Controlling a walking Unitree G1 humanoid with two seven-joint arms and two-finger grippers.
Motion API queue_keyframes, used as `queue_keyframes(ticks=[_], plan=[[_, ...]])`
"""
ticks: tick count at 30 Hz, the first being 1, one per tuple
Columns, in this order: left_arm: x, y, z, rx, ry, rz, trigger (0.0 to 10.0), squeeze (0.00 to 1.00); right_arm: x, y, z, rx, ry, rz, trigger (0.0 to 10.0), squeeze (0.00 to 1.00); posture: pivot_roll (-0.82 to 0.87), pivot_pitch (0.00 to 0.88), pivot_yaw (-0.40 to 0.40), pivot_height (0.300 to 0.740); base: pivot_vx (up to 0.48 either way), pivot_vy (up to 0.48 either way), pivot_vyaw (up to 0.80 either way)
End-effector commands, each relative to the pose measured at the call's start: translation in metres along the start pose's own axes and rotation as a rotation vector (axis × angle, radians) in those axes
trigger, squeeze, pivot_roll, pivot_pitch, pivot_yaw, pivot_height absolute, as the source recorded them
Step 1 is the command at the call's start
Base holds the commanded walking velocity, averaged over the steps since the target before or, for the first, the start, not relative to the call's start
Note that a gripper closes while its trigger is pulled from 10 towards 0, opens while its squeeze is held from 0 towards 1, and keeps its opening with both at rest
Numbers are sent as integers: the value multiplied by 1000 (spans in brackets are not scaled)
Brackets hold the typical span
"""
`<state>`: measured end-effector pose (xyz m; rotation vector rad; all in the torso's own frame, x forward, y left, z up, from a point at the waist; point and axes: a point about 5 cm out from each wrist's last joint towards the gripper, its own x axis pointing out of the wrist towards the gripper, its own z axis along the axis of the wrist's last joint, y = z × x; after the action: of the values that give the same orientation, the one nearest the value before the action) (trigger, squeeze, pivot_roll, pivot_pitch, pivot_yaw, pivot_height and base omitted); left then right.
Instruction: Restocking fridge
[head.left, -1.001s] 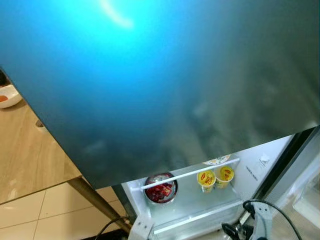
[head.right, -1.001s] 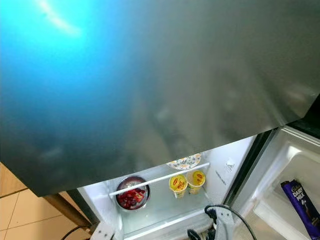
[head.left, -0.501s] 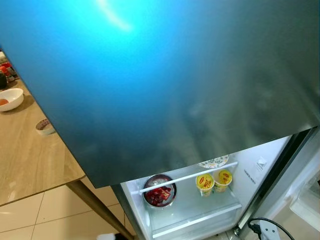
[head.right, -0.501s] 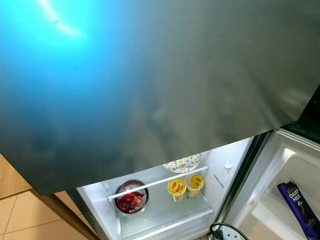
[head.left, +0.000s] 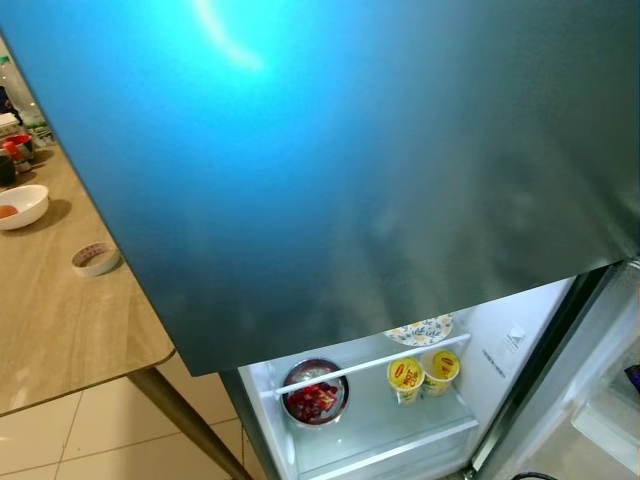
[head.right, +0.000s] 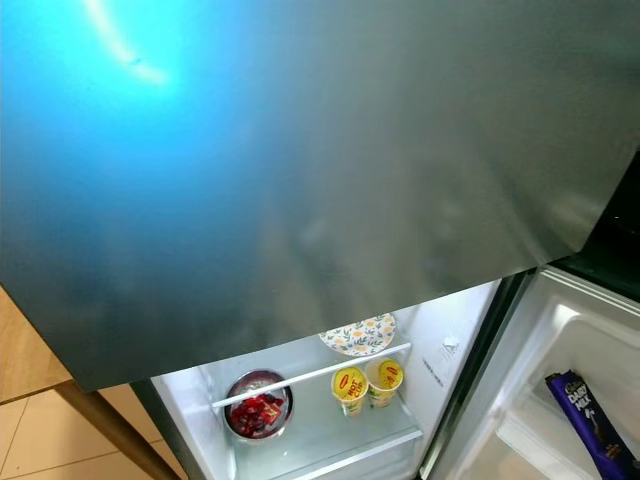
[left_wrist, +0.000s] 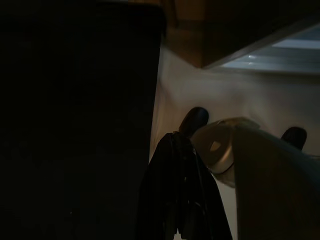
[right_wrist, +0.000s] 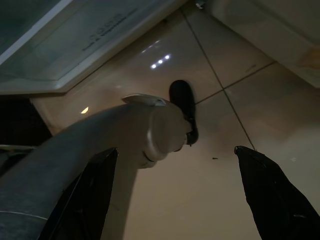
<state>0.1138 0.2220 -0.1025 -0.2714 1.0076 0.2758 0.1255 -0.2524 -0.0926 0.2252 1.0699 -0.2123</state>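
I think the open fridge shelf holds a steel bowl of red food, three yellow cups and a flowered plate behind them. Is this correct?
Not quite: there are two yellow cups, not three. The right eye view shows them side by side on the fridge shelf, with the steel bowl of red food to their left and the flowered plate behind them, as you said.

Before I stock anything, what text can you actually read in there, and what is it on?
"DAIRY MILK": on the purple chocolate bar in the open door's shelf.
Red labels on the two yellow cups: too small to read.
Small print and a sticker on the fridge's inner wall: too small to read.
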Motion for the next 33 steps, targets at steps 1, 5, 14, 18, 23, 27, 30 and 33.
queue_keyframes(ticks=[1,5,14,18,23,27,30,33], plan=[[-1,5,-4,-20,12,21,10000,0,-1,-3,0,6,0,-16,10000,0,-57,31,12,740,0,0,0],[-1,3,-4,-24,19,22,10000,0,0,-6,8,2,-18,-35,10000,0,-67,21,4,740,0,0,0],[-2,12,-2,-50,18,48,10000,0,1,0,10,6,-28,-35,10000,0,-70,13,41,740,0,0,0],[-1,15,4,-52,8,57,10000,0,2,3,2,16,-13,-39,10000,0,-67,14,42,740,0,0,0],[1,12,14,-87,-22,58,10000,0,2,5,3,-2,-6,-34,10000,0,-63,0,45,740,0,0,0],[3,6,18,-101,-28,47,10000,0,2,1,12,3,-24,-53,10000,0,-65,0,56,740,0,0,0],[4,4,22,-105,-34,44,10000,0,3,2,21,5,-40,-55,10000,0,-67,0,34,740,0,0,0],[5,6,26,-109,-45,49,10000,0,5,9,25,-20,-41,-43,10000,0,-77,0,28,740,0,0,0]])
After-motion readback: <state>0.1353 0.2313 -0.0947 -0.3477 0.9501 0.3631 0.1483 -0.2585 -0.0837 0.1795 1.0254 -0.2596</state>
